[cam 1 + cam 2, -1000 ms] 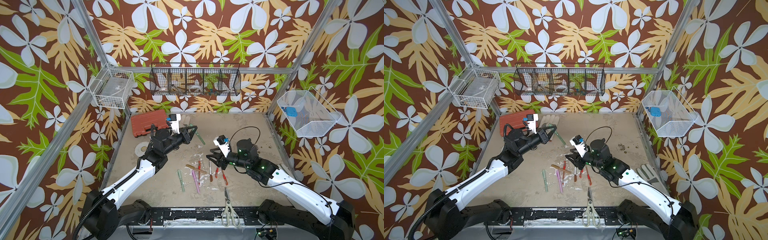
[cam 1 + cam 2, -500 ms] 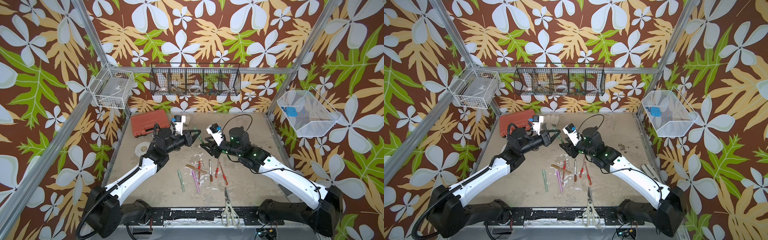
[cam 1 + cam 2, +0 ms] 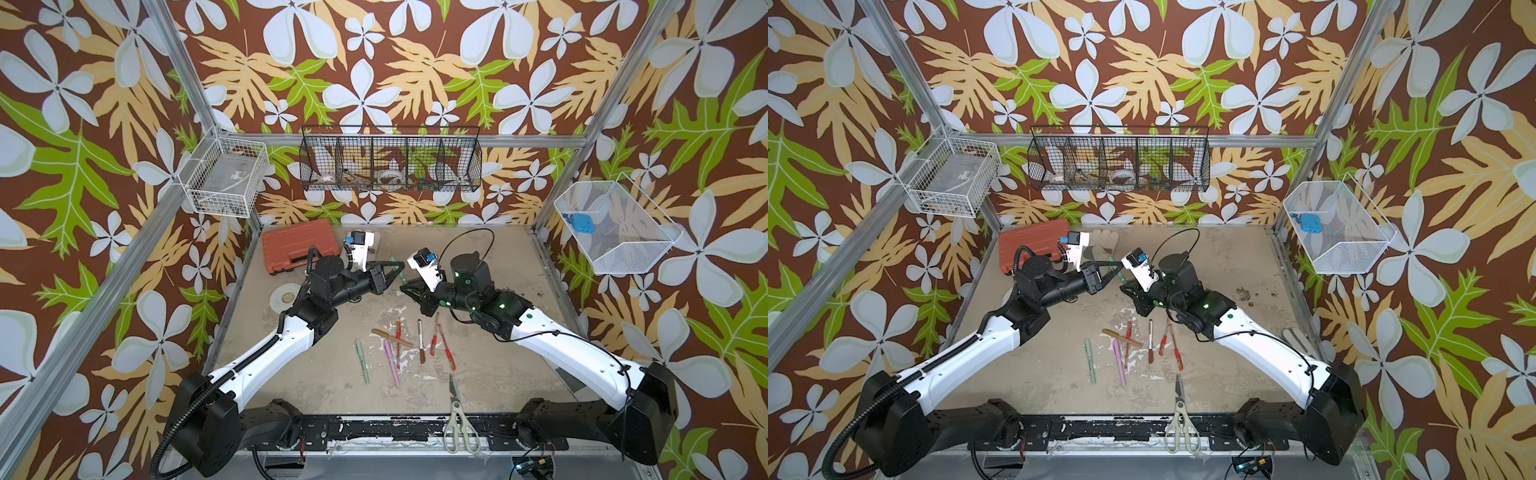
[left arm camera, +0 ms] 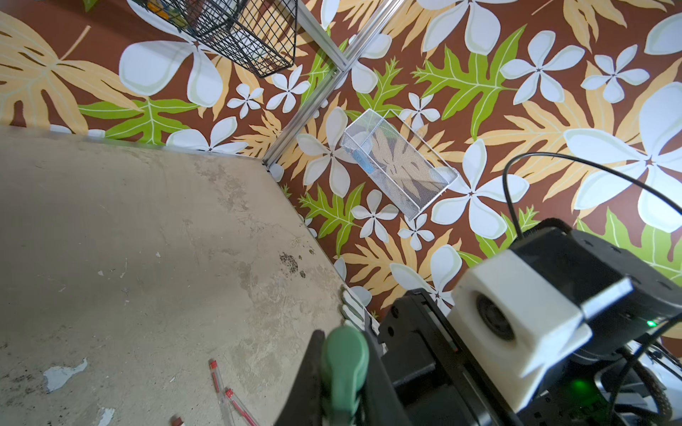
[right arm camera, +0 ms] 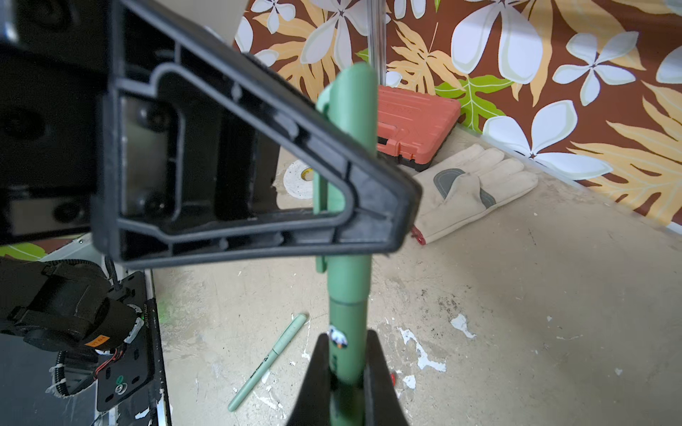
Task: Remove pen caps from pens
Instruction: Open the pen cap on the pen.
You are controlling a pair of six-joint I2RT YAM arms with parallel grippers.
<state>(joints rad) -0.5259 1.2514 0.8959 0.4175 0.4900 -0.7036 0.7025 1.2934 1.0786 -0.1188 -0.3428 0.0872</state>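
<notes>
A dark green pen [image 5: 348, 332] is held in the air between both arms, above the back middle of the table. My left gripper [image 4: 345, 354] is shut on its pen cap [image 5: 348, 155], the clipped end. My right gripper [image 5: 347, 354] is shut on the barrel just below the cap's seam. In both top views the two grippers meet tip to tip, left gripper [image 3: 395, 269], right gripper [image 3: 406, 286]. Several other pens lie on the table in front: pale green [image 3: 361, 360], pink [image 3: 390, 362], tan [image 3: 390, 337], white-and-brown [image 3: 420, 340] and red-and-clear ones [image 3: 434, 338].
Grey-handled scissors [image 3: 457, 415] lie at the table's front edge. A red tool case [image 3: 299, 245], a tape roll [image 3: 286, 296] and a work glove [image 5: 476, 184] sit at the back left. Another glove [image 3: 1298, 338] lies by the right wall. Wire baskets [image 3: 390, 166] hang on the walls.
My right arm rose from over the loose pens towards the back and left, reached the left gripper's pen, and its jaws shut on the barrel. The left arm barely moved.
</notes>
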